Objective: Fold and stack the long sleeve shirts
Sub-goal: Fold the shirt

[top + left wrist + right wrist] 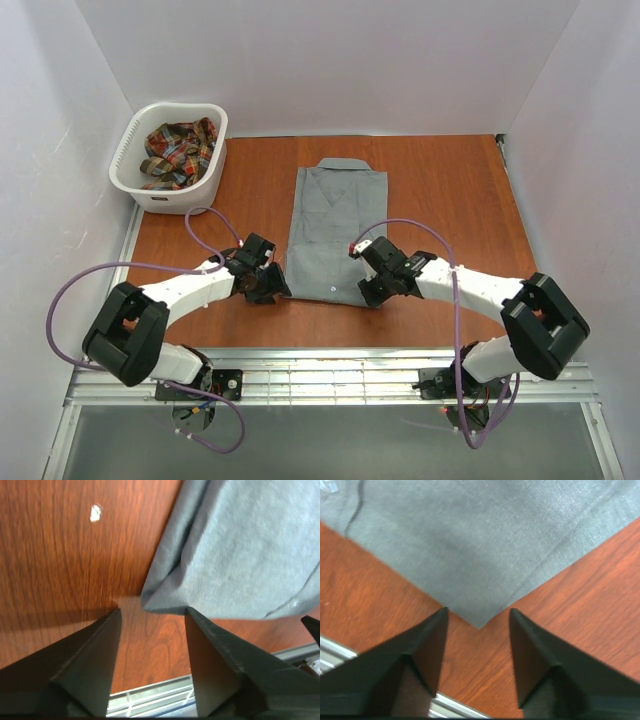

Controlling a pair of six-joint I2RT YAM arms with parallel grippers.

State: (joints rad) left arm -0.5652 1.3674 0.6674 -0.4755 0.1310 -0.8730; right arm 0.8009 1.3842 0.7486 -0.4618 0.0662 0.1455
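Checking top view: see grey shirt (335, 230) folded into a long rectangle, flat on the surface (450, 190), collar at far end, hem at near end. See left claw (274, 290) at that shirt's near-left corner and right claw (370, 293) at its near-right corner, both low over the surface. Can't judge either claw's gap from up here. See plaid shirt (180, 150) crumpled inside white basket (170, 197), far-left of the grey shirt and well apart from it.

Switching to left wrist: see left claw (152, 611) spread wide, gripping nothing, tips just short of the grey shirt (240, 545). Note rounded, layered corner of cloth right beyond the gap. Also see a white speck (95, 513) on the surface (60, 570), left of the shirt.

Switching to right wrist: see right claw (478, 611) spread wide, gripping nothing, with the grey shirt (480, 540) corner pointing straight into the gap between the tips. Can't tell whether tips touch cloth. See bare surface (600, 590) on both sides of that corner.
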